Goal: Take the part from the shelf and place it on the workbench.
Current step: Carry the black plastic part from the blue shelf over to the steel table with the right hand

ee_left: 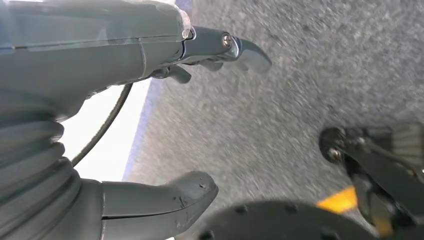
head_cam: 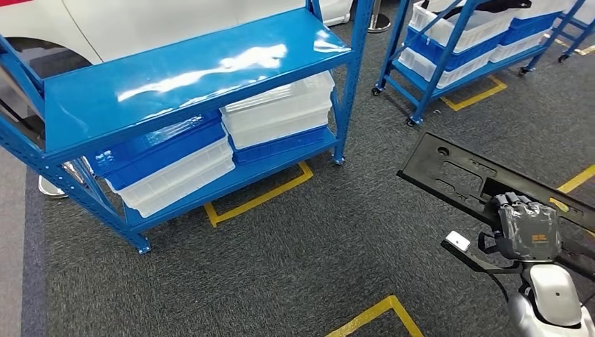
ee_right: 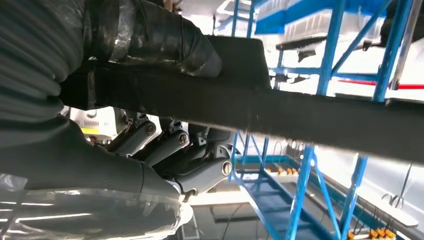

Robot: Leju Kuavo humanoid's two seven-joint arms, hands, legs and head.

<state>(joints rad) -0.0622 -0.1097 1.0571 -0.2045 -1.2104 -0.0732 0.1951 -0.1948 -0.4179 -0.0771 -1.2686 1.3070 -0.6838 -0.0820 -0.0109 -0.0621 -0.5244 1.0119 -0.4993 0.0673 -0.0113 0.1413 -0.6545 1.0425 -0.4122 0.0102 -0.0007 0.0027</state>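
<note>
You have the long black part (head_cam: pixel 477 175) in the right hand (head_cam: pixel 526 228), whose fingers (ee_right: pixel 200 172) curl under it while the thumb lies over its top edge; it hangs out over the dark grey carpet (head_cam: pixel 316 260), well apart from any shelf. The left hand (ee_left: pixel 150 115) hangs over that carpet with thumb and fingers apart and nothing between them. Ahead on your left stands a blue shelf rack (head_cam: pixel 189 77) whose lower shelf carries stacked white and blue bins (head_cam: pixel 210 151). A second blue rack on castors (head_cam: pixel 456 56) stands farther off, also loaded with bins. Yellow tape lines (head_cam: pixel 256 200) mark the floor around the racks, and a white car body (head_cam: pixel 175 21) sits behind the near rack. A small marking on the back of the right hand is too blurred to read.
</note>
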